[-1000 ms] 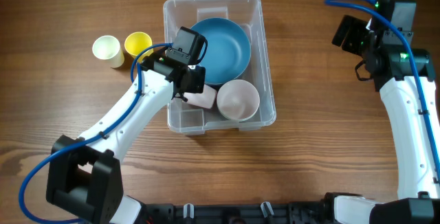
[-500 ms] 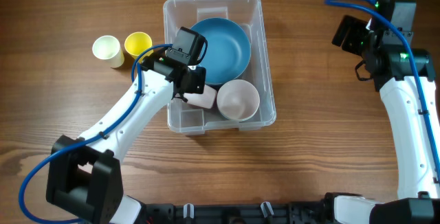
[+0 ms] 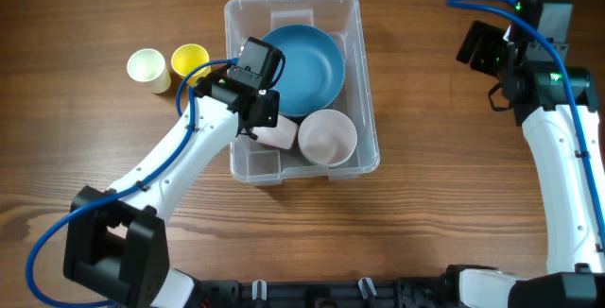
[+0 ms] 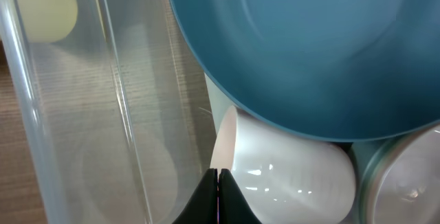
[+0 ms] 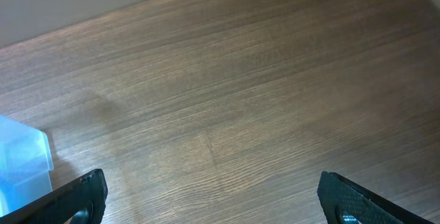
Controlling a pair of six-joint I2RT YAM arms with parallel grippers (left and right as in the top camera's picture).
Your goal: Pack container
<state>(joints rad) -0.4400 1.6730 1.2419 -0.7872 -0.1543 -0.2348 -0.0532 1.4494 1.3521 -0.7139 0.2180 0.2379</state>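
Container [image 3: 244,34] is sitting upright on the table [image 3: 425,223], mouth facing up, its long axis running from the near edge to the far edge.

At its near left corner the left gripper [image 3: 268,128] is reaching down inside. In the left wrist view the left gripper [image 4: 218,183] is showing its jaws drawn together to a sliver, the tips pinching the rim of a white cup [image 4: 289,169] that is lying on its side. The container's clear side wall [image 4: 69,114] is standing just beside the fingers, so the container is enclosing this gripper.

Just beside the white cup [image 3: 282,138], a white bowl [image 3: 328,136] is resting mouth up in the near right corner. Beyond both, a blue bowl [image 3: 302,62] is filling the far half, its edge overhanging the cup.

Outside, near the container's far left side, a yellow cup [image 3: 189,59] and a pale cup [image 3: 148,65] are standing side by side.

Well apart at the far right, the right gripper [image 3: 477,48] is hanging over bare wood. The right wrist view shows the right gripper [image 5: 220,196] spread wide and holding nothing.
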